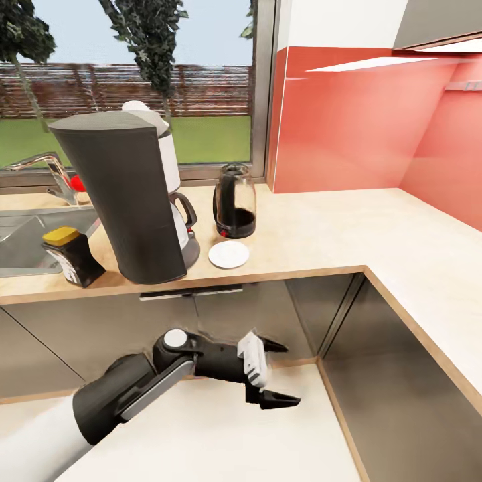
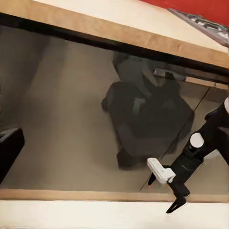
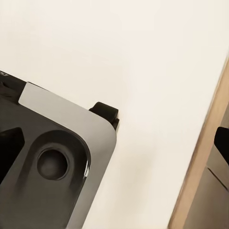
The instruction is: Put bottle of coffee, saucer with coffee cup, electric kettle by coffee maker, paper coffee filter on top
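Coffee maker standing tall on the countertop, charcoal back turned toward the camera, glass carafe tucked on its far side. White rounded part at its very top; paper filter or the maker's own housing, cannot tell.

Bottle of coffee just beside the coffee maker on the sink side, yellow lid up, close to the countertop's front edge. Saucer on the coffee maker's other side, flat and bare, near its base. Electric kettle upright just behind the saucer, a little farther back from the edge than the coffee maker's front, dark liquid low in the glass body.

Steel sink and faucet beyond the bottle, away from the coffee maker. Window behind the coffee maker; red backsplash running off past the kettle and round the corner.

Left gripper well below the coffee maker, lower than the countertop's edge, hanging out in front of the glossy dark cabinets. Fingers spread wide, released, nothing between them. Pointed away from the coffee maker, toward the corner where the cabinets turn.

From the left wrist view: cabinet door, wood edge of the countertop above it, a dark mirrored robot shape in the gloss.

From the right wrist view: pale floor, a corner of the robot's grey base, a dark sliver at the frame edge, possibly a finger of the right gripper. Released or clenched, cannot tell.
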Controlling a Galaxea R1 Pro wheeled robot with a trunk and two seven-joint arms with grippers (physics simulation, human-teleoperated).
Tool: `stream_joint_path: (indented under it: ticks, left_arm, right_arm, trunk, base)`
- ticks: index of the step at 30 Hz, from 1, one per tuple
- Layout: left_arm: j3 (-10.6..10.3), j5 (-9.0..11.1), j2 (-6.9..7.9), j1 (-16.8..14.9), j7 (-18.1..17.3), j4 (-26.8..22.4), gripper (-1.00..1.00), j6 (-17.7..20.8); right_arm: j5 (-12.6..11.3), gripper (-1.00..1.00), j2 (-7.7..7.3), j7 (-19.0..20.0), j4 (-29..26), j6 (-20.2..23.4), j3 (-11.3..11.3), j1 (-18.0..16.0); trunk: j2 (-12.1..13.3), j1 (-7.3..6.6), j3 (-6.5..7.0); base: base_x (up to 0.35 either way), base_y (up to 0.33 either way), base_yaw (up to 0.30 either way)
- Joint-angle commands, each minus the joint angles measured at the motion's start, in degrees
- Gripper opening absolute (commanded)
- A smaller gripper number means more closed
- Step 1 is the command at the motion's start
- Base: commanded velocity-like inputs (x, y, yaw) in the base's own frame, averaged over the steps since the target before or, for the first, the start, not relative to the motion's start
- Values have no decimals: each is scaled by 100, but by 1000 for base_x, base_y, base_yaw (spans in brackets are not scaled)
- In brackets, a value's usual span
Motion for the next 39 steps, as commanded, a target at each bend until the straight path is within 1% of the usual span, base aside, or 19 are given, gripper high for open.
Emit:
stream_joint_path:
  ticks: [1, 6, 9, 13, 14, 15, 17, 18, 22, 23, 24, 28, 31, 32, 33, 34, 35, 36, 39]
  left_arm:
    - [-28, 65, 320, 307, 1, 2, 100, -399]
    - [-221, 69, 975, 1073, 22, 247, 100, -1279]
    - [-264, 70, 1151, 1414, 28, 512, 100, -1779]
    - [-279, 71, 1384, 1837, 30, 704, 100, -2185]
    - [-286, 73, 1680, 2274, 40, 799, 100, -2456]
    - [-290, 101, 1821, 2493, 65, 887, 100, -2620]
    - [-290, 160, 1968, 2816, 185, 1091, 100, -2828]
    - [-293, 194, 2043, 3094, 453, 1361, 100, -2944]
    - [-297, 231, 2089, 3486, 1000, 1729, 100, -3031]
    - [-292, 259, 2068, 3700, 1305, 1984, 100, -3072]
    - [-291, 281, 2047, 3758, 1400, 2068, 100, -3098]
    - [-233, 376, 1808, 4167, 1960, 2448, 100, -3204]
    - [206, 399, 1618, 4481, 2382, 2641, 100, -3229]
    - [833, 406, 1417, 4768, 2560, 2821, 100, -3236]
    - [1101, 406, 1318, 4874, 2598, 2905, 100, -3235]
    - [1700, 406, 1077, 5062, 2652, 3123, 100, -3228]
    - [2038, 406, 938, 5134, 2668, 3261, 100, -3223]
    - [2833, 406, 606, 5238, 2685, 3614, 100, -3204]
    - [4162, 400, 76, 5331, 2606, 4142, 100, -3142]
  right_arm:
    - [13, 100, -1, 6, 18, -38, 6, -8]
    - [13, 100, -1, 6, 18, -39, 5, -8]
    - [13, 100, -1, 6, 18, -39, 5, -8]
    - [13, 100, -1, 6, 18, -39, 5, -5]
    - [13, 100, -1, 6, 18, -39, 5, -1]
    - [13, 100, -1, 6, 18, -39, 5, -1]
    - [13, 100, -1, 6, 21, -39, 5, 0]
    - [13, 100, -1, 6, 23, -39, 5, 1]
    - [13, 100, 2, 6, 26, -39, 5, 2]
    - [13, 100, 3, 6, 23, -39, 5, 6]
    - [13, 100, 4, 6, 24, -39, 5, 7]
    - [13, 100, 6, 6, 20, -39, 9, 9]
    - [13, 100, 7, 7, 19, -39, 11, 9]
    - [13, 100, 8, 9, 19, -39, 12, 10]
    - [13, 100, 8, 9, 19, -39, 13, 10]
    - [13, 100, 8, 9, 19, -39, 13, 10]
    - [13, 100, 8, 10, 18, -39, 13, 10]
    - [13, 100, 8, 10, 18, -39, 13, 10]
    - [13, 100, 8, 8, 17, -39, 16, 10]
  trunk:
    - [-3, 0, -4]
    - [-3, 0, -4]
    - [-3, 0, -4]
    - [-3, 0, -4]
    - [-3, 0, -4]
    - [-3, 0, -4]
    - [-3, 0, -4]
    - [-3, 0, -4]
    - [-3, 0, -4]
    - [-3, 0, -4]
    - [-3, 0, -4]
    - [-3, 0, -4]
    - [-3, 0, -4]
    - [-3, 0, -4]
    - [-3, 0, -4]
    - [-3, 0, -4]
    - [-3, 0, -4]
    - [-3, 0, -4]
    - [-3, 0, -4]
  base:
    - [0, 0, 0]
    - [0, 0, 0]
    - [0, 0, 0]
    - [0, 0, 0]
    - [0, 0, 0]
    - [0, 0, 0]
    - [0, 0, 0]
    - [0, 0, 0]
    - [0, 0, 0]
    - [0, 0, 0]
    - [0, 0, 0]
    - [0, 0, 0]
    - [0, 0, 0]
    - [0, 0, 0]
    - [0, 0, 0]
    - [0, 0, 0]
    - [0, 0, 0]
    - [0, 0, 0]
    - [0, 0, 0]
